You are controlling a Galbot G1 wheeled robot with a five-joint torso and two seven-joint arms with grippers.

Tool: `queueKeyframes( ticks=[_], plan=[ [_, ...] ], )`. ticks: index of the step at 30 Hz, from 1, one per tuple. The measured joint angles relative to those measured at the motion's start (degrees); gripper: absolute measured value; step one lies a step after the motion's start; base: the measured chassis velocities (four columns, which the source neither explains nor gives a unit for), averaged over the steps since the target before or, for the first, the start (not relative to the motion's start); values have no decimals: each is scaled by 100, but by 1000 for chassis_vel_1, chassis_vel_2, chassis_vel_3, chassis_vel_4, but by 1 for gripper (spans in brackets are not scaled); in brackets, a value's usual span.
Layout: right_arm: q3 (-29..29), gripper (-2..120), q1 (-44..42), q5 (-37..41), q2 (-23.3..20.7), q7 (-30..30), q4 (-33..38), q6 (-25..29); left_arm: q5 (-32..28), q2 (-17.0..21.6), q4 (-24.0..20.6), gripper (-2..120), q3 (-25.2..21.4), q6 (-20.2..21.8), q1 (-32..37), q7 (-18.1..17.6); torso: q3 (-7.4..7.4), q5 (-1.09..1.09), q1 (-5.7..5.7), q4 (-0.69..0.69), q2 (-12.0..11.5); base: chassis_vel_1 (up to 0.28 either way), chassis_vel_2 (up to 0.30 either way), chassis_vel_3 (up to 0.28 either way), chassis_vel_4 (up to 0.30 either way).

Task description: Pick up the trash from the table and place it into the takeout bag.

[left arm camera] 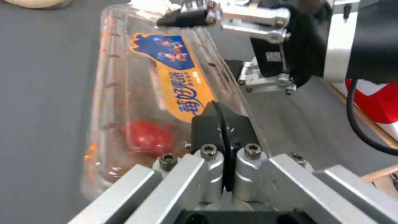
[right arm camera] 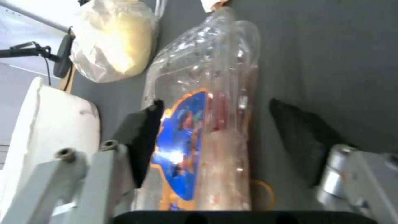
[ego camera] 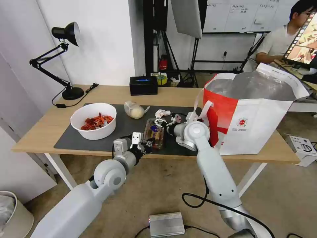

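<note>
Nearest, at the near left, found the left gripper (ego camera: 147,143) reaching in over the near edge of the table (ego camera: 39,132), at the near end of the clear plastic clamshell tray (ego camera: 154,132). In the left wrist view, saw its (left arm camera: 224,124) black pads pressed together with no gap, right at the tray's (left arm camera: 136,93) edge; could not tell whether any of the plastic was pinched between them.

Noted the takeout bag (ego camera: 261,129) upright and gaping at the right end of the table, foil lining showing.

Noted the dark grey mat (ego camera: 122,129) covering the middle of the tabletop, with all the trash on it.

Found the white round bowl (ego camera: 79,114) of red scraps at the mat's left.

Found the tray lying near the mat's near edge, left of the bag. Saw the right gripper (ego camera: 163,124) over its far end, spread wide: in the right wrist view (right arm camera: 215,105), one pad on either side of the tray (right arm camera: 215,62), one close beside the blue and orange label, the other well clear.

Spotted the knotted clear bag (ego camera: 134,110) with its pale lump beyond the tray, and the crumpled white tissue (ego camera: 161,113) just to its right.
</note>
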Motion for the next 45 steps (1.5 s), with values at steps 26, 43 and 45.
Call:
queueKeyframes(
  ticks=[26,43,45],
  plan=[
    [29,0,-100,-91,-126,-104,108,-13,16,10,-28,0,28,-45,-18,-49,-1,-1,0,0,0,0,0,0,0],
    [257,0,-168,-83,-230,-411,509,2,-52,170,-208,0,-291,-66,69,-76,-1,-1,0,-1,0,0,0,0,0],
    [257,0,-168,-90,-290,-418,568,5,-55,241,-249,0,-471,-67,121,-66,-1,-1,0,-2,0,0,0,0,0]
  ],
)
